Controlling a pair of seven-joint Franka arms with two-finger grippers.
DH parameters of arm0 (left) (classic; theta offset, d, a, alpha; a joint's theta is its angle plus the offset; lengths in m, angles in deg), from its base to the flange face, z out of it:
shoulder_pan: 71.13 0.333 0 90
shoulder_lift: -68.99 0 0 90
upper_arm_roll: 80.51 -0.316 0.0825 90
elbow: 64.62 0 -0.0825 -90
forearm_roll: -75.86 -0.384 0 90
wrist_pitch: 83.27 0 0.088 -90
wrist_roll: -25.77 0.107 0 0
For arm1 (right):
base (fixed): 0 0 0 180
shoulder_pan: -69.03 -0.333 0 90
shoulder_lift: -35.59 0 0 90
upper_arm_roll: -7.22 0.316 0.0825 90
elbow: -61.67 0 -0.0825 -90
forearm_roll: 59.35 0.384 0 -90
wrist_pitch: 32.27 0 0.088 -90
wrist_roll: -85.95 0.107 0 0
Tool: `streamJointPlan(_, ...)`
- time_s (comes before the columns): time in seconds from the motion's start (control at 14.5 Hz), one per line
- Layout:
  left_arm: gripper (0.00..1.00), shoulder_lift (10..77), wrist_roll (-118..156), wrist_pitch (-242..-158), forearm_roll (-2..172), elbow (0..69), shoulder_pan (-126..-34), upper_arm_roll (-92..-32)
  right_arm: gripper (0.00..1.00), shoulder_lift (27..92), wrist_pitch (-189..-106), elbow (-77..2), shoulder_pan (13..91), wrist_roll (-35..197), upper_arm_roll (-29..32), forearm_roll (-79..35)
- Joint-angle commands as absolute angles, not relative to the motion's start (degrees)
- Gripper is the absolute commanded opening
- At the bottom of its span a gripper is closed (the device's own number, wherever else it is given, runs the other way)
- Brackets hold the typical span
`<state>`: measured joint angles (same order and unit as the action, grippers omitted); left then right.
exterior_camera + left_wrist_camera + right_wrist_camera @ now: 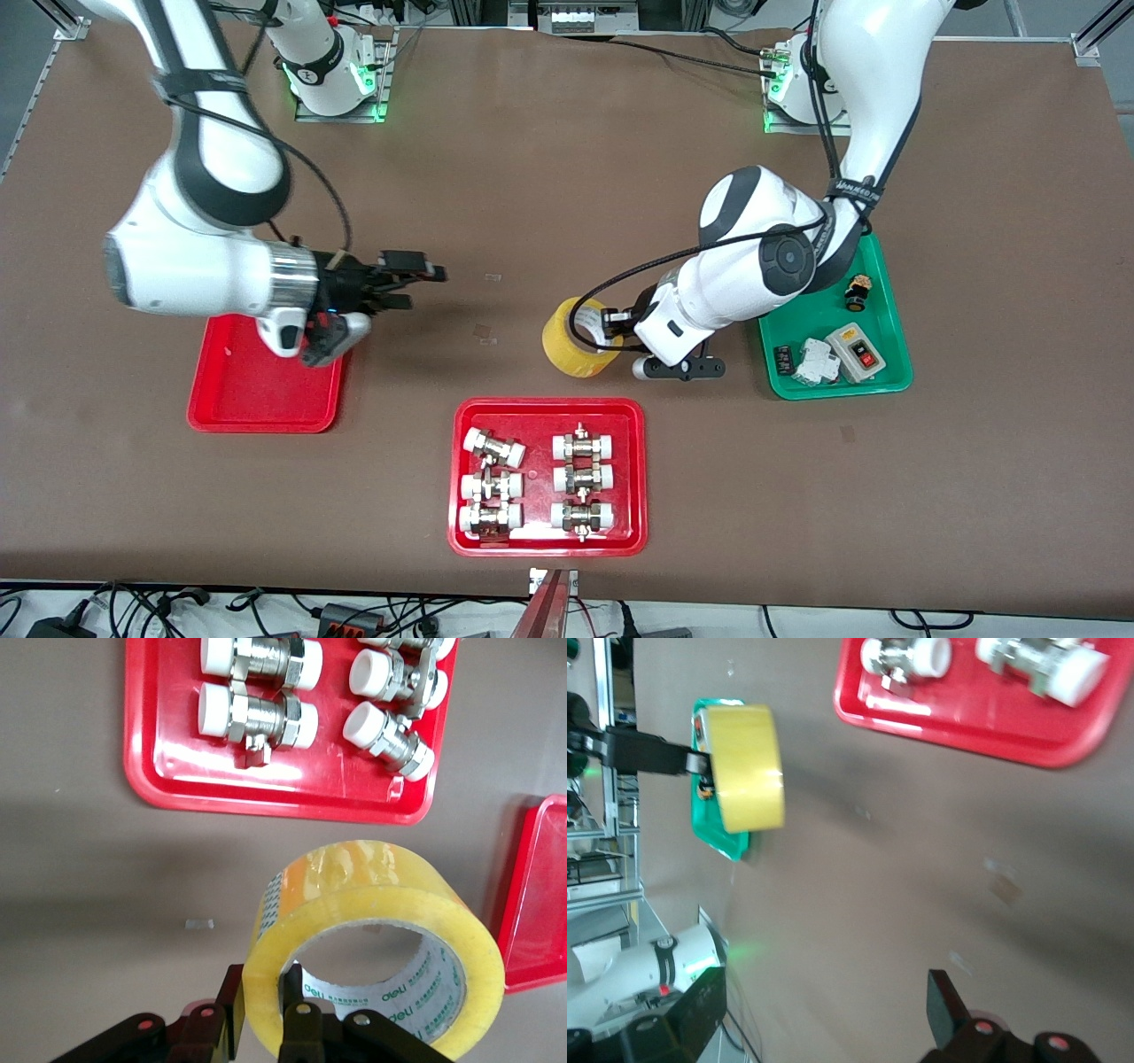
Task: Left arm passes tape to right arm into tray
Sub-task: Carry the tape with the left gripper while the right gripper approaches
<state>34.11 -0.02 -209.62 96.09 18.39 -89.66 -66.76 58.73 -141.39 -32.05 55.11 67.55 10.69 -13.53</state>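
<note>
The yellow tape roll [578, 338] hangs above the table middle, beside the green tray [797, 390]. My left gripper [613, 334] is shut on its wall, one finger inside the pale core and one outside. In the left wrist view the tape [372, 930] fills the frame's lower part and the fingers [301, 1028] pinch its rim. My right gripper [423, 282] is open and empty, above the table beside the plain red tray [264, 390] and pointing toward the tape. The right wrist view shows the tape [746, 768] farther off, held by the left gripper.
A red tray of metal fittings [549, 532] lies nearer the front camera than the tape; it also shows in the left wrist view [177, 771]. The green tray holds a switch box [858, 351] and small parts at the left arm's end.
</note>
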Motion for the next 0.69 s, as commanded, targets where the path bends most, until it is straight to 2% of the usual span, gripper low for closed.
streamJointPlan(0.0, 0.00, 31.6, -3.8, -215.6, 97.6, 15.8, -91.9, -66.9, 1.00, 62.6, -145.5, -28.8, 52.3, 64.6, 10.4, -10.2)
streamJointPlan(0.07, 0.00, 31.0, -6.1, -218.2, 97.7, 15.8, -92.3, -66.9, 1.00, 64.4, -146.1, -26.9, 51.6, 63.6, 10.4, -10.1)
streamJointPlan(0.28, 0.00, 31.0, -11.3, -219.1, 98.5, 15.9, -92.5, -66.9, 1.00, 69.6, -146.3, -21.0, 50.8, 62.0, 10.7, -10.0)
streamJointPlan(0.62, 0.00, 31.0, -12.8, -219.1, 103.7, 15.9, -92.9, -66.9, 1.00, 73.5, -151.9, -18.1, 48.9, 59.2, 11.1, -10.0)
